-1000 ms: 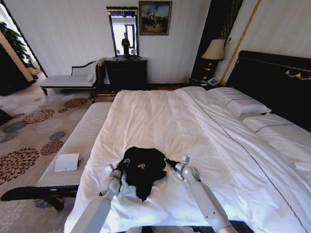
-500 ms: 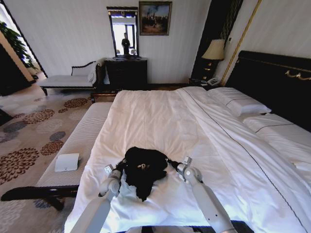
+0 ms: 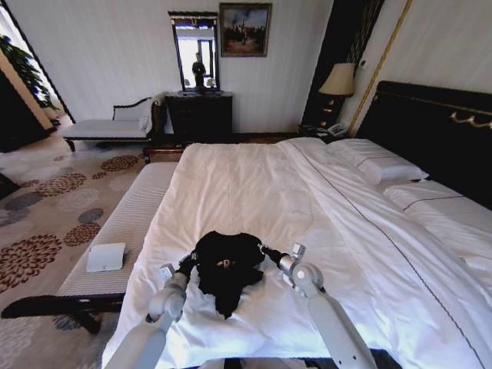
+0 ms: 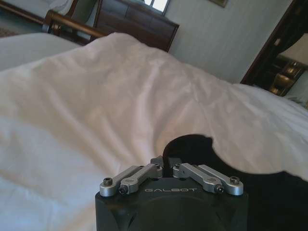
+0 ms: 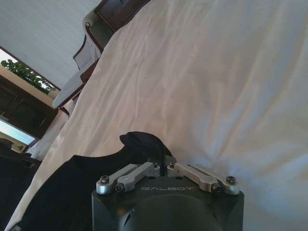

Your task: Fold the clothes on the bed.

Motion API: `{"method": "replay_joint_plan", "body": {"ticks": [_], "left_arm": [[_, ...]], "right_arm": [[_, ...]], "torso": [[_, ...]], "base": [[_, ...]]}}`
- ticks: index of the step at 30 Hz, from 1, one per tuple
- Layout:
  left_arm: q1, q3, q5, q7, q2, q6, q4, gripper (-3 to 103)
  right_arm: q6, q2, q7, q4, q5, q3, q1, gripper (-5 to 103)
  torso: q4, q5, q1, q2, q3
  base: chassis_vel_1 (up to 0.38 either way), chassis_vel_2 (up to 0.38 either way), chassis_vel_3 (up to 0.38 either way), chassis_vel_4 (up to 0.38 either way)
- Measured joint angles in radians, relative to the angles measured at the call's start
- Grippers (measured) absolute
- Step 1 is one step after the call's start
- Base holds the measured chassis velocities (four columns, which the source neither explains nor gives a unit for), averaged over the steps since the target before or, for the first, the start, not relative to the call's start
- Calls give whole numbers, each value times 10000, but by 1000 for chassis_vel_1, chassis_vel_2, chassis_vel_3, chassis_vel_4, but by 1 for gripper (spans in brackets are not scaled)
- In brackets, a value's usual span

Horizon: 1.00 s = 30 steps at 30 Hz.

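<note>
The black T-shirt (image 3: 227, 265) lies bunched in a crumpled heap on the white duvet (image 3: 254, 192) near the foot end of the bed (image 3: 430, 131), close to the robot and toward the bench side. Its bulk is a rounded mound stretched between the two hands, and a narrower tail of cloth hangs off it toward the robot, so the heap's long axis runs roughly across the bed from its far side toward the robot's side, with the tail pointing at the robot. A small patch of white lettering shows on top of the mound.

The left hand (image 3: 187, 265) sits at the shirt's left edge; in the left wrist view its fingers are drawn together on a fold of the black cloth (image 4: 202, 154). The right hand (image 3: 267, 252) sits at the shirt's right edge, and in the right wrist view its fingers are likewise closed on a peak of the fabric (image 5: 139, 144). The two hands are near each other with the mound between them.

Beside the bed on the robot's left stands a white striped bench (image 3: 127, 223) with a small white object (image 3: 105, 257) on it. Two pillows (image 3: 380, 163) lie against the dark headboard.
</note>
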Motion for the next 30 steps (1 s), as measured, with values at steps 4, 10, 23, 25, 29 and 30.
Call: {"method": "replay_joint_plan", "body": {"ticks": [4, 10, 23, 25, 29, 30], "left_arm": [[12, -91, 15, -70, 150, 0, -680, 1], [-116, -191, -300, -204, 753, 77, -1792, 1], [-2562, 766, -1793, -635, 3458, 643, -2947, 1], [-3457, 1062, -2400, -725, 4165, 738, -3021, 1], [-4654, 1316, -3141, -751, 4992, 791, -3108, 1], [-4850, 1358, -3265, -751, 5112, 797, -3120, 1]], "right_arm": [[-14, -143, 212, 754, 67, 213, -321, 1], [-20, -606, 398, 2150, 196, 616, -621, 1], [207, -2789, 822, 4333, 398, 1225, -15, 1], [191, -3197, 987, 4602, 800, 1370, 371, 1], [1, -3757, 1403, 4783, 1891, 1486, 1079, 1], [-40, -3909, 1547, 4809, 2249, 1487, 1265, 1]], "torso": [[-1, 1, 0, 0, 0], [-1, 0, 0, 0, -1], [-3, 1, 1, 0, 1], [-1, -3, 3, -2, 2], [-1, 3, 4, -2, 2], [0, 1, 3, -2, 2]], "base": [[0, 0, 0, 0], [0, 0, 0, 0], [0, 0, 0, 0], [0, 0, 0, 0], [0, 0, 0, 0], [0, 0, 0, 0]]}}
